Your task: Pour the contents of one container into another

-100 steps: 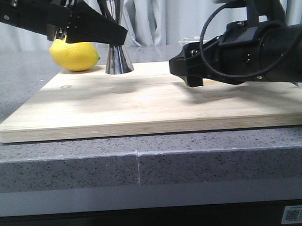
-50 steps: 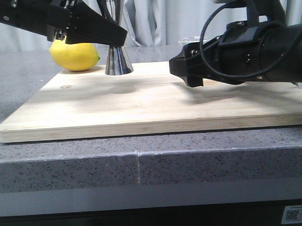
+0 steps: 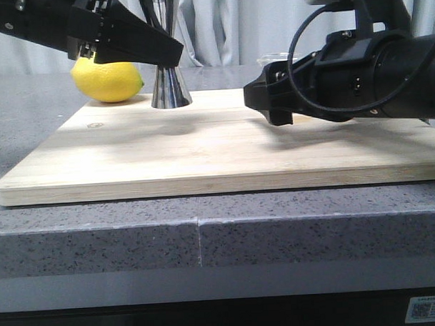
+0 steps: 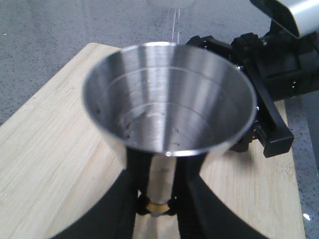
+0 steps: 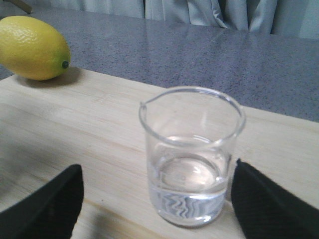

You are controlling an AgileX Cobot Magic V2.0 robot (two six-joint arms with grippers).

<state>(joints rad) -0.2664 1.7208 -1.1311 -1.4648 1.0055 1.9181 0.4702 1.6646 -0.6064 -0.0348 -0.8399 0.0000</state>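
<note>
The jigger [image 4: 169, 107] is shiny silver steel with a thin gold band at its waist, pinched between the black fingers of the left tool [image 4: 157, 199]. The beaker [image 5: 192, 154] just beyond the black fingers of the right tool [image 5: 154, 199] is clear glass holding colourless liquid. The lemon [image 3: 107, 79] is bright yellow. The board [image 3: 217, 145] is pale, faintly grained wood on a speckled grey surface [image 3: 206, 235].
</note>
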